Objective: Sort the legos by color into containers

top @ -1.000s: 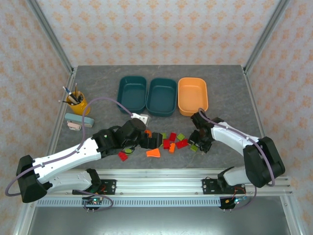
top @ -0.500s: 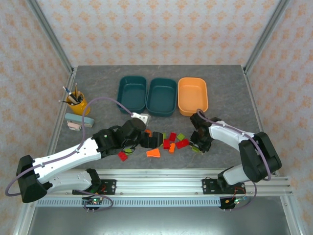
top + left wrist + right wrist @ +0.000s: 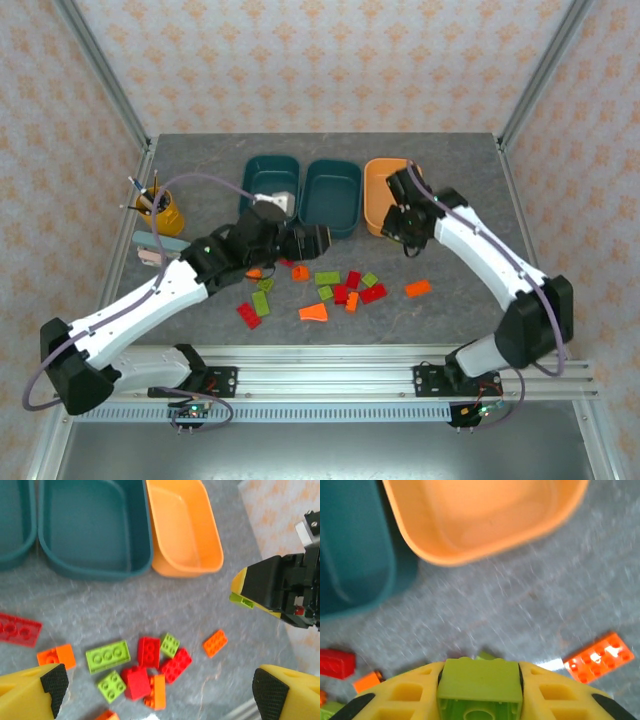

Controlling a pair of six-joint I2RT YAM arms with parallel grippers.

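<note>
Right gripper [image 3: 480, 690] is pinching a light green brick [image 3: 480, 679] between its yellow fingers [image 3: 405, 695]. The jaws are closing most of the way, flat against both brick sides. The brick is sitting square in the grip, hollow side facing the wrist camera. In the top view this gripper is hanging at the 6 o'clock rim of the orange tray [image 3: 385, 185]; can't tell whether it's touching the rim. The green brick is sitting outside every tray.

Left gripper [image 3: 160, 685] is standing spread wide, gripping nothing and touching nothing. It's hovering above the table [image 3: 470, 180] at the 6 o'clock rim of the middle teal tray [image 3: 331, 197], with the loose bricks below it.

The rest of the legos are lying on the table at 6 o'clock from the trays: a mix of red, orange and green. A red brick [image 3: 148, 651] is sitting mid-pile beside a green 2x3 [image 3: 107, 655]. One orange brick [image 3: 418, 288] is lying alone at the pile's 3 o'clock. The orange wedge [image 3: 314, 313] is sitting at the pile's 6 o'clock edge.

The three trays are lining the table's 12 o'clock side: left teal tray [image 3: 270, 178], middle teal, then orange.
</note>
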